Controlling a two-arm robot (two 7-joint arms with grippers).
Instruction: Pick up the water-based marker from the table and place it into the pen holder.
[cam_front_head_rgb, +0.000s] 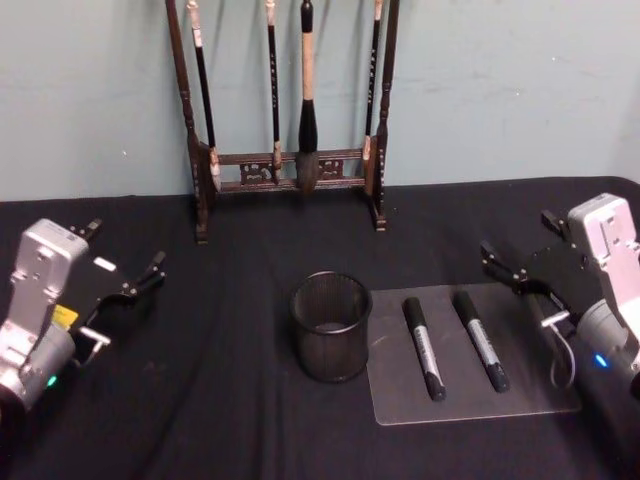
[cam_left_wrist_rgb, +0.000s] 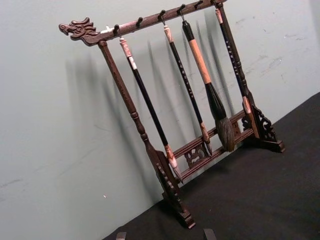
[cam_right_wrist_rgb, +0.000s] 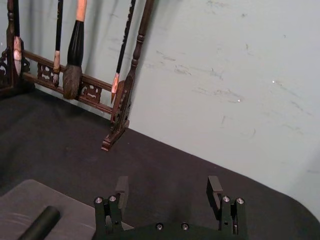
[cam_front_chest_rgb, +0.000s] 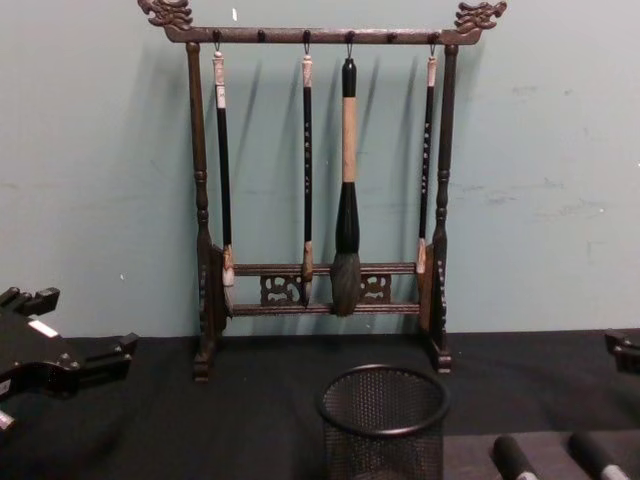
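The round black wire-mesh pen holder (cam_front_head_rgb: 330, 325) (cam_front_chest_rgb: 384, 425) stands mid-table with nothing showing inside. To its right, two black water-based markers with grey labels (cam_front_head_rgb: 423, 348) (cam_front_head_rgb: 481, 340) lie side by side on a grey mat (cam_front_head_rgb: 400, 400). Their ends show in the chest view (cam_front_chest_rgb: 512, 458) (cam_front_chest_rgb: 595, 455), and one end in the right wrist view (cam_right_wrist_rgb: 40, 225). My left gripper (cam_front_head_rgb: 125, 255) (cam_left_wrist_rgb: 165, 235) hovers open at the table's left, far from the markers. My right gripper (cam_front_head_rgb: 525, 245) (cam_right_wrist_rgb: 168, 189) is open just right of the mat and holds nothing.
A tall dark wooden brush rack (cam_front_head_rgb: 285, 165) (cam_front_chest_rgb: 320, 290) with dragon-carved ends and several hanging brushes stands at the back by the wall. The table (cam_front_head_rgb: 200, 400) is covered in black cloth.
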